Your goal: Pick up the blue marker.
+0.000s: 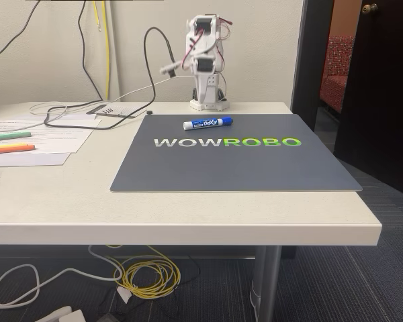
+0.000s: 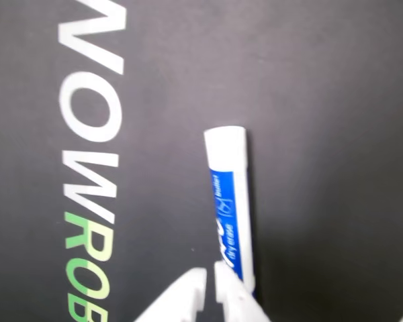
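The blue marker (image 1: 207, 123) lies flat on the dark grey WOWROBO mat (image 1: 235, 161), near the mat's far edge and just in front of the white arm (image 1: 205, 64), which stands folded at the back of the table. In the wrist view the marker (image 2: 230, 201) shows its white barrel and blue label and runs down to the bottom edge. My gripper (image 2: 209, 274) comes in from the bottom. Its white fingertips (image 2: 190, 287) are almost touching, with nothing between them, and the right tip overlaps the marker's lower part.
A green highlighter (image 1: 10, 136) and an orange highlighter (image 1: 10, 148) lie on papers (image 1: 50, 137) at the table's left. Black and white cables (image 1: 87, 114) loop behind the mat. The table's front edge (image 1: 188, 231) runs below the mat.
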`<action>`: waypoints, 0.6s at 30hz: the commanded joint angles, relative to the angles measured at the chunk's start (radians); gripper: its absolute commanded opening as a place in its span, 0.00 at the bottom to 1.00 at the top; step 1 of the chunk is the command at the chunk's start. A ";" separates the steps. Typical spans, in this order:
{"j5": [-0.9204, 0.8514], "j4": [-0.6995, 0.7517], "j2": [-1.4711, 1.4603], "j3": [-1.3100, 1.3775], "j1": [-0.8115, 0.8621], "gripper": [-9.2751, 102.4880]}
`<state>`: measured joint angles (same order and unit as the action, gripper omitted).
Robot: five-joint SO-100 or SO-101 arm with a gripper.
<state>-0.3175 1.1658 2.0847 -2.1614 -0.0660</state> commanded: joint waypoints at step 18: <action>-0.060 -0.087 0.054 -0.133 -0.023 0.19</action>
<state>-0.3513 1.0707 2.1246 -2.3040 -0.1012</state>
